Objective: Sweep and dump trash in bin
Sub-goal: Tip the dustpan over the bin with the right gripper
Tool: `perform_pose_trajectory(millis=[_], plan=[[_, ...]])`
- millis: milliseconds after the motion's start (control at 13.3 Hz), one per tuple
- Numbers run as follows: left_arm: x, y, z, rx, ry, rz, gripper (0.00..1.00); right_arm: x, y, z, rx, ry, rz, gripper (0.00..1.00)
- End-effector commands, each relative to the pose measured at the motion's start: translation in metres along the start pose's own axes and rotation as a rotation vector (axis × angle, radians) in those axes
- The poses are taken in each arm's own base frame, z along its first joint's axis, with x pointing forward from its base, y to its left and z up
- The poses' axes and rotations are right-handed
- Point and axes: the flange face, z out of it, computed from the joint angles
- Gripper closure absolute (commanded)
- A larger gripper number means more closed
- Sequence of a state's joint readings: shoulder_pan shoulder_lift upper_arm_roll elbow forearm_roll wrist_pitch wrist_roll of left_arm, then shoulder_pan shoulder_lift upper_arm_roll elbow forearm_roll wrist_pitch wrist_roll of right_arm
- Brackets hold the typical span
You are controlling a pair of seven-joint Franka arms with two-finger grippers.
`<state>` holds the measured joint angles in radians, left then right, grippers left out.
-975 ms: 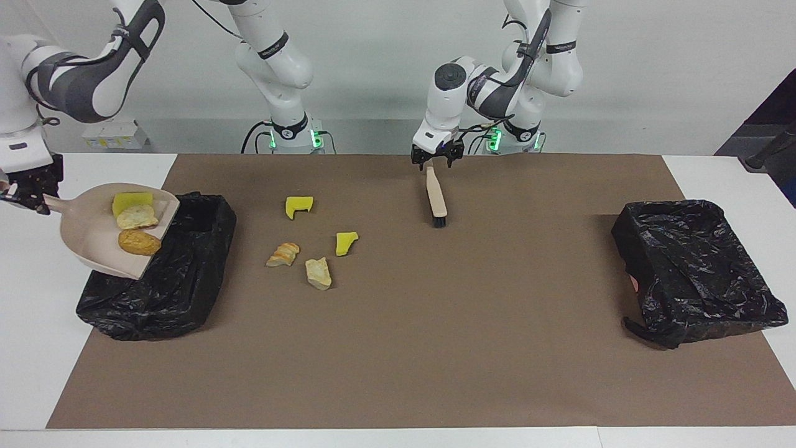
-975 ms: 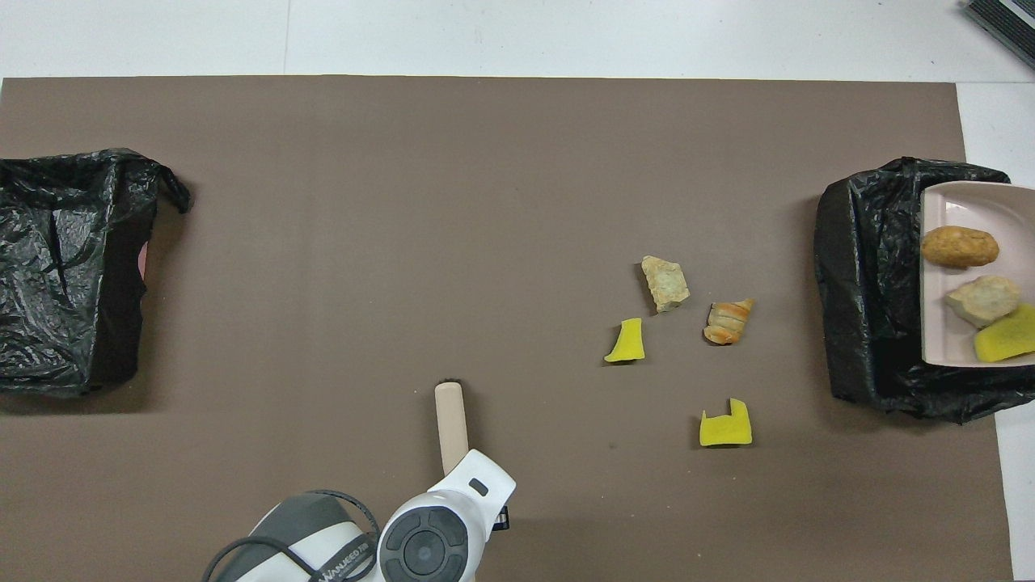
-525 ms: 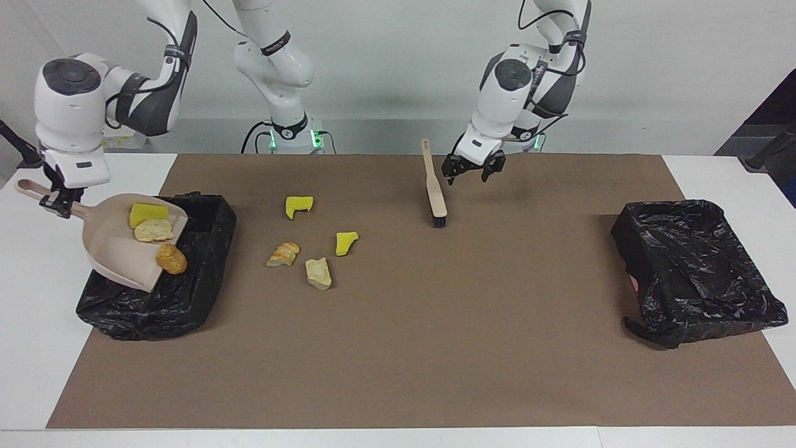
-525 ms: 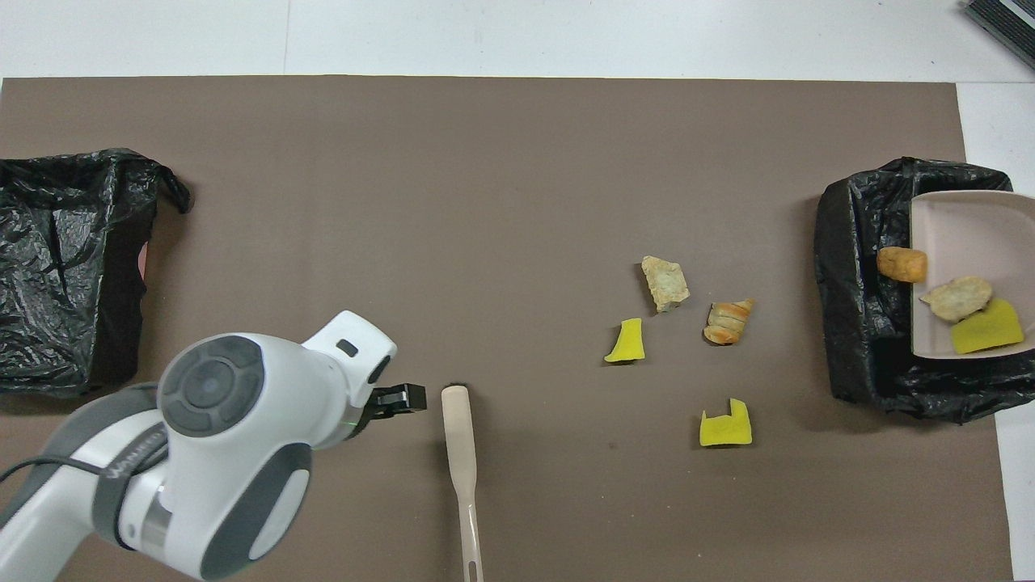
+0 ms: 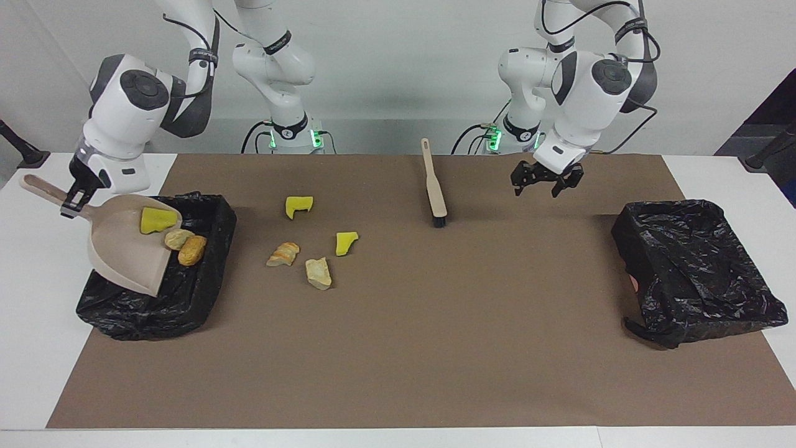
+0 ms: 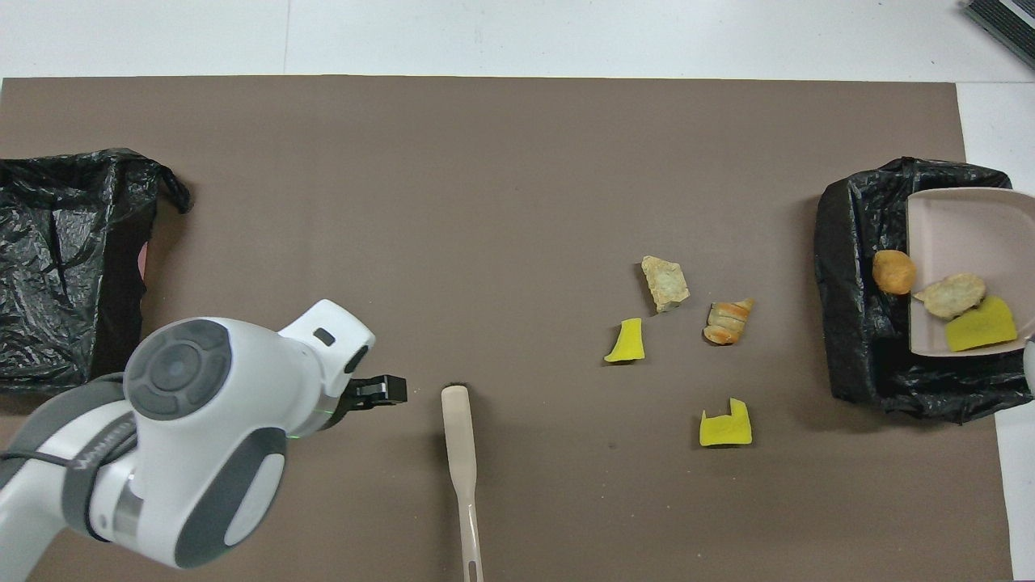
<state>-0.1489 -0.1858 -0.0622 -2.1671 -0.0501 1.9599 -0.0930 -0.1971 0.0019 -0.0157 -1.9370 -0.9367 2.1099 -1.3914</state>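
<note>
Item, right gripper [image 5: 70,202]: clamped on the handle of the beige dustpan [image 5: 124,246], which tilts mouth-down over the black-lined bin [image 5: 186,292] at the right arm's end of the mat [image 5: 435,348].

Item, trash on the pan: one yellow wedge [image 5: 155,219] and two tan lumps [image 5: 185,244] at the pan's lip, not yet fallen into the bin.

Item, trash unswept: four chunks [image 5: 305,242] loose on the mat, beside that bin.

Item, brush [image 5: 435,190]: stands untended mid-mat.

Item, left gripper [image 5: 547,183]: fingers apart, empty, hanging between the brush and the second bin [image 5: 696,267].

Judgement: first load mid-dump; a second sweep remains.
</note>
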Motion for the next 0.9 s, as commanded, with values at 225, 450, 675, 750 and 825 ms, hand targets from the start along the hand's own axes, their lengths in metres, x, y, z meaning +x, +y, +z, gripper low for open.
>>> perform_pose_trajectory(millis=[225,450,675,750,825], plan=[[0.036,-0.029,-0.087,0.04,0.039,0.066,0.0,-0.005,0.001,-0.047,-0.073,-0.186,-0.147,1.0],[0.034,-0.04,-0.119,0.039,0.042,0.043,0.0,0.009,0.0,-0.068,-0.088,-0.235,-0.184,1.0],[0.039,-0.041,-0.16,0.039,0.047,0.039,0.0,0.023,-0.007,-0.056,-0.129,-0.237,-0.193,1.0],[0.045,-0.045,-0.162,0.039,0.034,0.033,0.0,0.029,-0.008,-0.049,-0.121,-0.233,-0.198,1.0],[0.053,-0.045,-0.164,0.036,0.031,0.032,0.0,0.038,-0.007,-0.038,-0.111,-0.224,-0.194,1.0]])
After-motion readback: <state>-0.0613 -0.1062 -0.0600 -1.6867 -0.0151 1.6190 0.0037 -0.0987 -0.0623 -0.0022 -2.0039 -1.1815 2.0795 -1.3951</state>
